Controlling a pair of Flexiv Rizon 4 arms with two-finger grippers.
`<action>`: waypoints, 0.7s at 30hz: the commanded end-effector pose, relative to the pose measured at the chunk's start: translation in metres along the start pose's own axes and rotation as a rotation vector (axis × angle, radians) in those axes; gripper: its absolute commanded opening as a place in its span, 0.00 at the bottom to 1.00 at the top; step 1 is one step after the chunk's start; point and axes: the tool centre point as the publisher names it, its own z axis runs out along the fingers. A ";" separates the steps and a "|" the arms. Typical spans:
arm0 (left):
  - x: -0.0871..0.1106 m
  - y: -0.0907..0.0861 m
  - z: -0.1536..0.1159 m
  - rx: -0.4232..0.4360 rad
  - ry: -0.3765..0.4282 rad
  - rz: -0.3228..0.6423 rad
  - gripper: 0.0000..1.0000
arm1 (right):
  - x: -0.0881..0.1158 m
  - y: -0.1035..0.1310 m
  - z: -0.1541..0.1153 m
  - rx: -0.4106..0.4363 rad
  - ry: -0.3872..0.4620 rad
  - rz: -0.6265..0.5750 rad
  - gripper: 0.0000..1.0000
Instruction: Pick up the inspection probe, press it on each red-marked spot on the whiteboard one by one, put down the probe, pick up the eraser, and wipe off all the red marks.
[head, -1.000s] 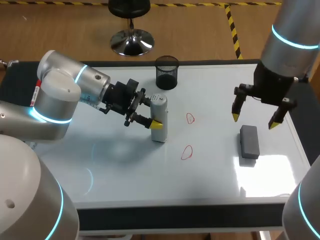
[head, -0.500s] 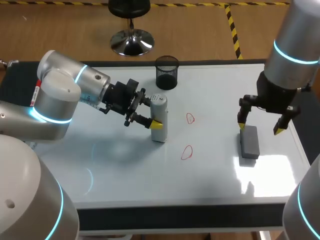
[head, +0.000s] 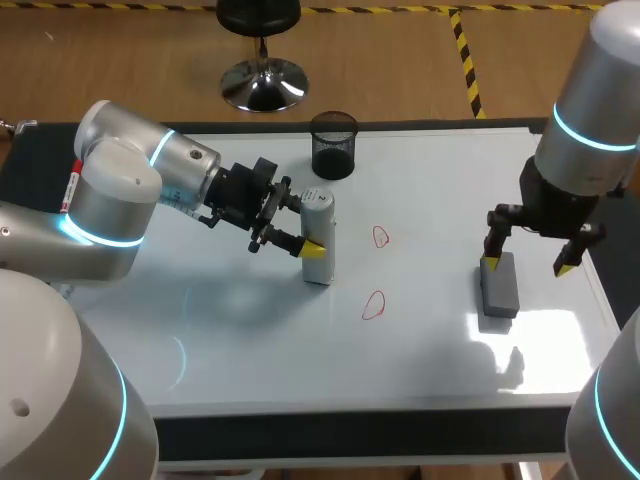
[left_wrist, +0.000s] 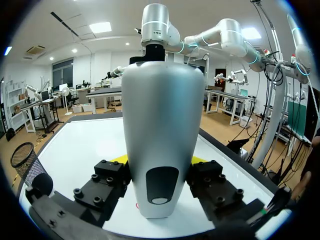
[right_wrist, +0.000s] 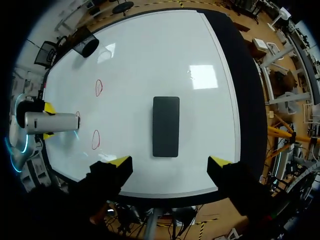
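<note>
No text is legible; the red label (head: 74, 187) on the left arm (head: 125, 205) is too small to read.

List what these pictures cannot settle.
- What lies beneath the probe: covered in every view.
</note>
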 end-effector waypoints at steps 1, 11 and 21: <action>0.000 0.012 0.005 0.002 0.002 0.000 0.00 | -0.001 0.010 0.012 0.008 0.004 -0.007 1.00; 0.000 0.012 0.005 0.002 0.002 0.000 0.00 | 0.002 0.031 0.033 0.030 0.017 -0.043 1.00; 0.000 0.012 0.005 0.002 0.002 0.000 0.00 | 0.008 0.037 0.054 0.047 0.023 -0.053 1.00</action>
